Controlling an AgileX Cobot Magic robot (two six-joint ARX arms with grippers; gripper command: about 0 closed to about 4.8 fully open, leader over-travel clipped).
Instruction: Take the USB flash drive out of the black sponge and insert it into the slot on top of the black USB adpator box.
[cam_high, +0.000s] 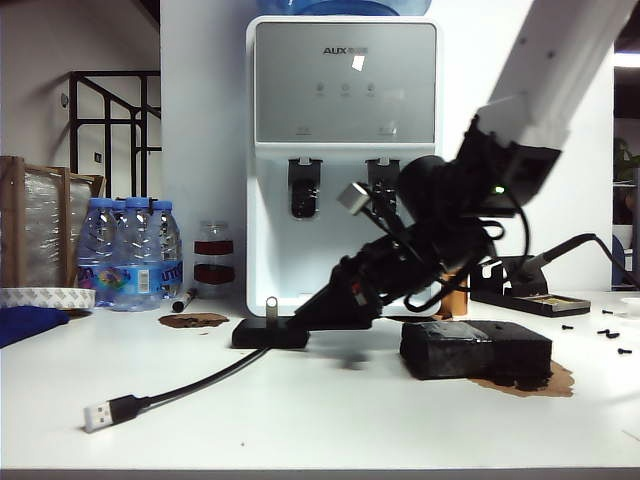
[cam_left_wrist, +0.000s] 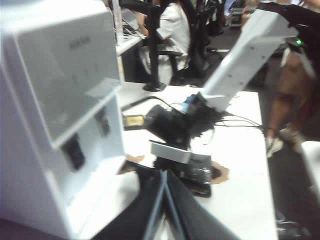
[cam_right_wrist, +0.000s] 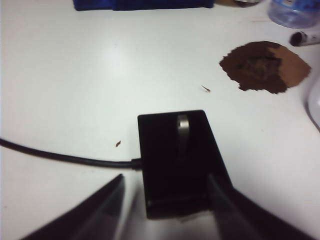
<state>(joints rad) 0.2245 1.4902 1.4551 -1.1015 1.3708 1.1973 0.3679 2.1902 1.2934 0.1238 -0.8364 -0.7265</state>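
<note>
Black adaptor: the black USB adpator box (cam_right_wrist: 177, 162) lies flat on the white table (cam_high: 330, 420), just in front of the water dispenser (cam_high: 343, 150); taken here as the landmark.
Drive: the USB flash drive (cam_right_wrist: 183, 131) stands upright in the slot on top of the box, its looped end up; in the exterior view it shows as a short silver post (cam_high: 271, 305) above the box (cam_high: 270, 333).
Right gripper: the right gripper (cam_right_wrist: 165, 197) sits low at the box's near end, fingers spread wide, one on each side of the box, holding nothing and clear of the drive.
Left gripper: the left gripper (cam_left_wrist: 164, 210) is raised well away from the box, looking down on the other arm; its two dark fingers lie fully together, nothing between them.
Sponge: the black sponge (cam_high: 476, 352) rests on the table beside the box, on the near side of the right arm, over a brown stain.
Cable: a black cable (cam_high: 190, 385) runs from the box to a silver plug (cam_high: 98, 414) nearer the table's front edge.
Bottles: water bottles (cam_high: 130, 255) stand beside the dispenser, well apart from the box.
</note>
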